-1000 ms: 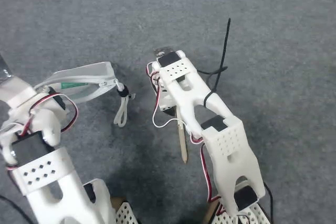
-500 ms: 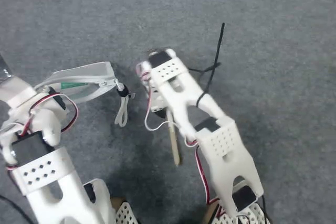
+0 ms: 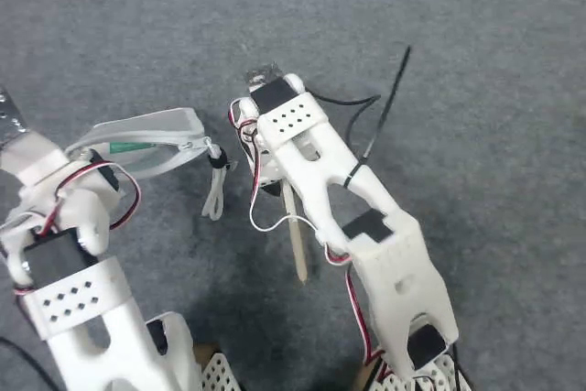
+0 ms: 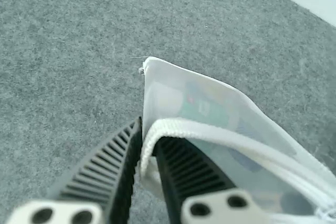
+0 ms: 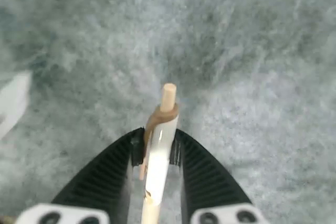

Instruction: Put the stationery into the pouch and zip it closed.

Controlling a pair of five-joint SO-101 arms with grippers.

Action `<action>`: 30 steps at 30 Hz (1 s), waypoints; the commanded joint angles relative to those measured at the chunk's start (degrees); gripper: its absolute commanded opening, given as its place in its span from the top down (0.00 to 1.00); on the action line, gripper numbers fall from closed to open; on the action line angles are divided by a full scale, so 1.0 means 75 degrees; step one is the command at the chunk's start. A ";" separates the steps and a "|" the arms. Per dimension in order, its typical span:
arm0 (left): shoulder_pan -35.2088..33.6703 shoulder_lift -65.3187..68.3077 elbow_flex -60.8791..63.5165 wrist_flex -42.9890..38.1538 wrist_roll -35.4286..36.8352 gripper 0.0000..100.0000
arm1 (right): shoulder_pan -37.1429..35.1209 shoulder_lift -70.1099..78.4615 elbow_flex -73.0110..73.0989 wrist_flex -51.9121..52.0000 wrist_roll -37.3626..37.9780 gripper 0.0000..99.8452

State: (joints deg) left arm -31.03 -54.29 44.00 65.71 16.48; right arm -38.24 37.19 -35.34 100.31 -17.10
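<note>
Right gripper (image 5: 157,136) clamps a stiff beige pen (image 3: 296,246) (light, likely slippery); left gripper (image 4: 147,136) pinches the floppy translucent pouch (image 3: 151,146) by its rim.

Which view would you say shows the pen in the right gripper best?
The right wrist view: the pen sits clamped between the right gripper's fingers. The high view shows its shaft sticking out beneath that arm.

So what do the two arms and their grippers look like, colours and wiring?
The left arm and right arm are white plastic shells with grids of small holes, black motor blocks at the joints, and thin red, white and black wires alongside. A black cable runs off the right arm. The left gripper and right gripper each have black ribbed fingers on a white base.
</note>
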 commanded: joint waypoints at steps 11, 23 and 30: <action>0.1418 -0.0035 -0.0100 -0.0246 -0.0152 0.99 | -0.0135 -0.4718 0.2122 0.0287 -0.0070 0.99; 0.3270 0.0023 -0.1694 0.0797 -0.0516 0.99 | -0.0123 -0.7730 0.2485 0.0240 -0.0094 0.99; 0.4161 0.0035 -0.2760 0.1571 -0.0504 0.99 | -0.0147 -0.9465 0.2485 -0.0615 -0.0105 0.99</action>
State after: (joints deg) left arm -2.46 -54.20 29.49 76.44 13.14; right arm -38.95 -26.73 -16.35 98.55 -17.19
